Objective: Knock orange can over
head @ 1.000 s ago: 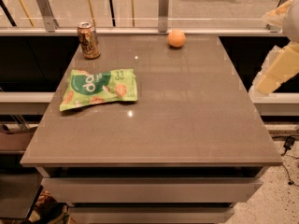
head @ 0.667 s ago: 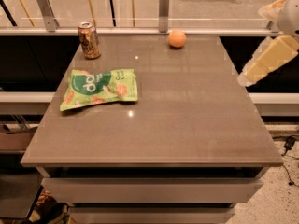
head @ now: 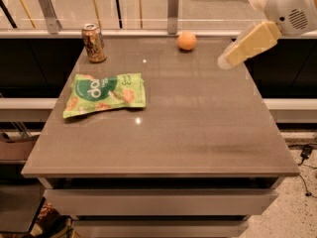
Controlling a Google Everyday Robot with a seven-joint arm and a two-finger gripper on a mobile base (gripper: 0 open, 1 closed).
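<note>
Hovering over the right side of the table (head: 198, 133), the gripper (head: 225, 61) is well apart from the orange can (head: 93, 43), which stands upright at the far left corner. This looks like the approach step. The next move calls for crossing leftward and pushing the can's side. The pincer is fully open, and it touches nothing.

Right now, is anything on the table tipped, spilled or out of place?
Nothing stands out. The can stands upright far left on the table, the bag lies flat near the left edge, the orange sits by the far edge. The gripper hangs above the far right side, clear of all three.
</note>
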